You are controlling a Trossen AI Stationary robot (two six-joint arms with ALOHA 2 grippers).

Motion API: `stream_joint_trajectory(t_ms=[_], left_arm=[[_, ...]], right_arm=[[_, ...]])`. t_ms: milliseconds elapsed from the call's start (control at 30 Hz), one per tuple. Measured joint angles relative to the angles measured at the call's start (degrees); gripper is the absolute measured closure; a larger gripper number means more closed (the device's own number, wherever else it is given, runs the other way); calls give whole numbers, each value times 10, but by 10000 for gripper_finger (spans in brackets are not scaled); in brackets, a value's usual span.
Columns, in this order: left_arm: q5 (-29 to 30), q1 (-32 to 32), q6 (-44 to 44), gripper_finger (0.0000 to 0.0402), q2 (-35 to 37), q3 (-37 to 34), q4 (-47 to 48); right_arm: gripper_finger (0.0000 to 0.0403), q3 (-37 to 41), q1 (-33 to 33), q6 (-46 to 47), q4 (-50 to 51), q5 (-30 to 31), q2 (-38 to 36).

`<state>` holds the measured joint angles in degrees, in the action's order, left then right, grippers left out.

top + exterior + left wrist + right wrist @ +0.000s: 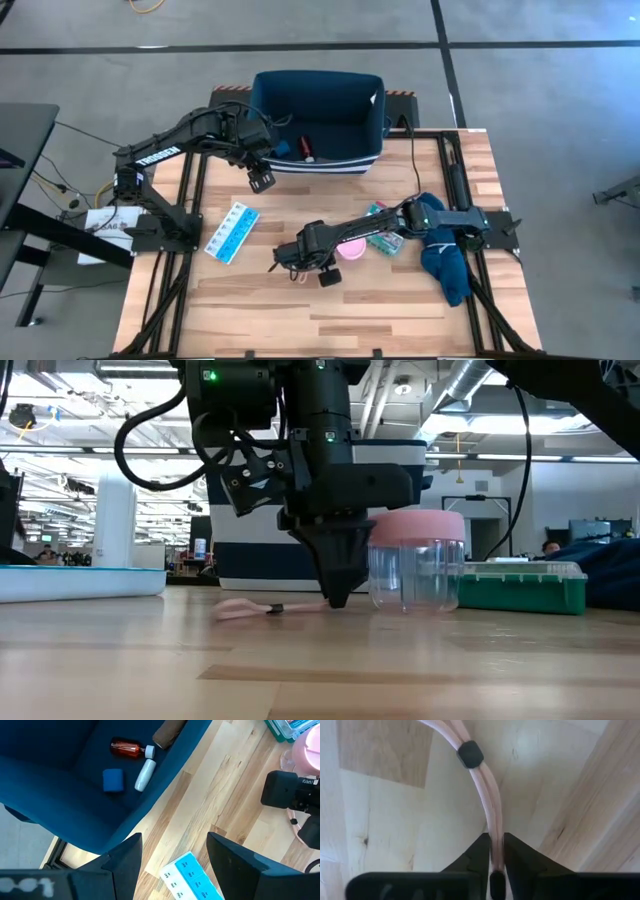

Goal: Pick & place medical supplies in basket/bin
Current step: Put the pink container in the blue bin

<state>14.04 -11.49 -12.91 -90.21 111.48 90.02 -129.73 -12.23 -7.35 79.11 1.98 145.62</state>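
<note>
Wooden tabletop [300, 300] fills the high view, where the right gripper [290, 258], low of centre, pinches a thin pink cord [487, 795], clearest in its wrist view and the low view. Upper left, the left gripper [262, 181] hangs spread beside the navy bin [318, 160], whose bottle [127, 748] and blue cube [113, 780] show clearly only in the left wrist view.

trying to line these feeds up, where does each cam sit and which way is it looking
High: above the table, straight down; both arms, navy bin, pill organiser.
Low: table height, level across; right gripper at the pink cord, pink-lidded jar beside it.
Left wrist: by the bin's edge, open left gripper in view.
Right wrist: facing the tabletop, fingers shut on the cord.
Shared: the cord shows in the low and right wrist views.
</note>
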Motion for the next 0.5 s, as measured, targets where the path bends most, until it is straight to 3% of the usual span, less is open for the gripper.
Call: stream_joint_trajectory(t_ms=[500], left_arm=[[0,0,0,189,0,0,0]], right_arm=[[246,0,-1,-6,15,30,0]])
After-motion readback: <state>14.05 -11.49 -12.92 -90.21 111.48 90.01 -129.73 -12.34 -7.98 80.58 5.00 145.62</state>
